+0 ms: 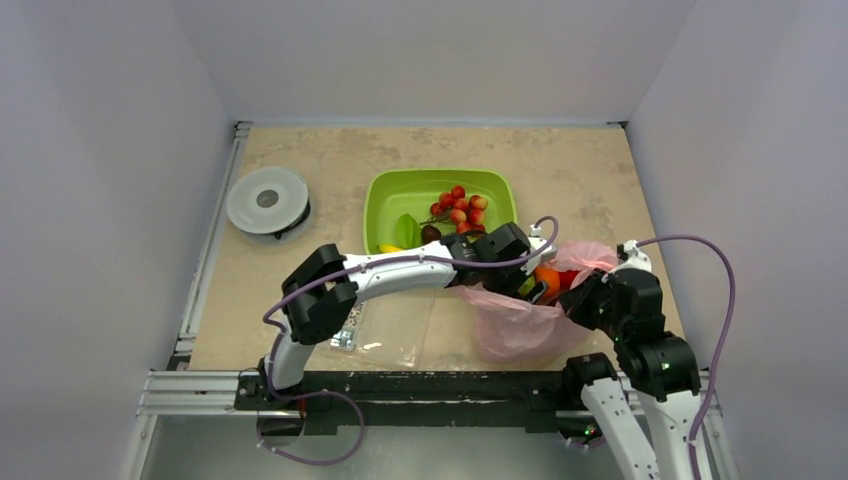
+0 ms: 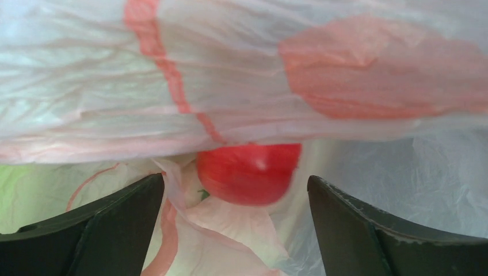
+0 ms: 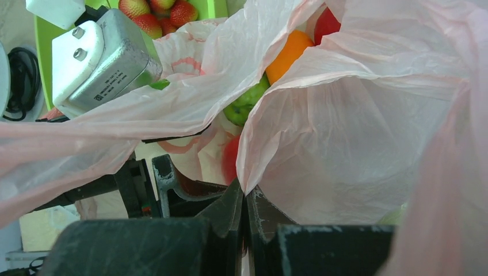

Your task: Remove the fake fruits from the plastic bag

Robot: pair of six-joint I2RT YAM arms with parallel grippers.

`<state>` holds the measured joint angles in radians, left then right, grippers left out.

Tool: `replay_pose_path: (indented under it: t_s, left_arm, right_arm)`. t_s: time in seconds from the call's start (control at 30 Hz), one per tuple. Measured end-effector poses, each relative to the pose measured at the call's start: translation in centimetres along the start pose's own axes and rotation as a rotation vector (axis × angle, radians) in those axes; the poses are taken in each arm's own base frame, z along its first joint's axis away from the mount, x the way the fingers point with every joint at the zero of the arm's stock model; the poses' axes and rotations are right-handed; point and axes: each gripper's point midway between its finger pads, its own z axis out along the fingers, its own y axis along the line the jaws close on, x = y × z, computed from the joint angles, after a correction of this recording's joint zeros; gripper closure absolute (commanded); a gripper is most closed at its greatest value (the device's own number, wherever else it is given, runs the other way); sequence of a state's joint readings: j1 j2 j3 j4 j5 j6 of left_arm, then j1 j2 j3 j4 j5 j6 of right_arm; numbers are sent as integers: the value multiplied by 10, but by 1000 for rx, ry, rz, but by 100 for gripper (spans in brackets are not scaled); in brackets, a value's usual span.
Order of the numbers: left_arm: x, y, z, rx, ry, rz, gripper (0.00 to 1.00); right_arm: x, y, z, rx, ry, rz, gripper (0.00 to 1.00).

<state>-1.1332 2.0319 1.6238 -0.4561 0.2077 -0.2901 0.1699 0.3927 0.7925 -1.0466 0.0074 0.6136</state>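
Note:
The pink plastic bag [image 1: 515, 325] lies at the front right of the table with its mouth held up. My right gripper [image 3: 246, 192] is shut on the plastic bag's [image 3: 357, 144] edge, the film pinched between its tips. My left gripper [image 1: 530, 283] reaches into the mouth. In the left wrist view the left gripper [image 2: 236, 179] stands open, and a red fake fruit [image 2: 248, 172] lies just ahead between the jaws, touching neither. An orange fruit [image 3: 289, 53], a green one [image 3: 247, 100] and a red one [image 3: 230, 158] show inside the bag.
Behind the bag, a green tray [image 1: 385, 195] holds a cluster of red berries [image 1: 460, 205], a green piece [image 1: 406, 230], a dark maroon fruit [image 1: 431, 233] and a banana [image 1: 390, 248]. A white round spool [image 1: 267, 200] sits at back left. A flat clear plastic bag of small parts lies under the left arm.

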Motion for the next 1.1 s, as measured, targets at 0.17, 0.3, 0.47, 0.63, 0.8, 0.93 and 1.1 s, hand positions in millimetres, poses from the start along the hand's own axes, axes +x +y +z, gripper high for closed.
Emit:
replay_pose_path:
  t_s: [0.17,0.3,0.47,0.63,0.8,0.93,1.1]
  left_arm:
    - [1,-1,-9,-4,22,20,0]
    - [-13,-8,-24,10,2,41,11]
    - [-34,-22,-36,48,-42,61,37]
    - [-42,-42,-40,95,-66,87,52]
    - [-40,-65,-38,132,-66,121,62]
    - [-29,-73,-28,122,-38,170,42]
    - [-12,-55,-11,31,17,209,18]
  right_arm:
    - [-1,0,0,0,-1,-3,100]
    - [-3,2,-2,-2,-3,-4,100]
    - [-3,2,-2,-2,-4,-5,100]
    - [-6,4,-4,-9,-14,-4,100]
    - [-8,5,-6,-13,-20,-5,100]
    - [-8,5,-6,-14,-21,-5,100]
    - [-5,1,-7,8,-7,-13,100]
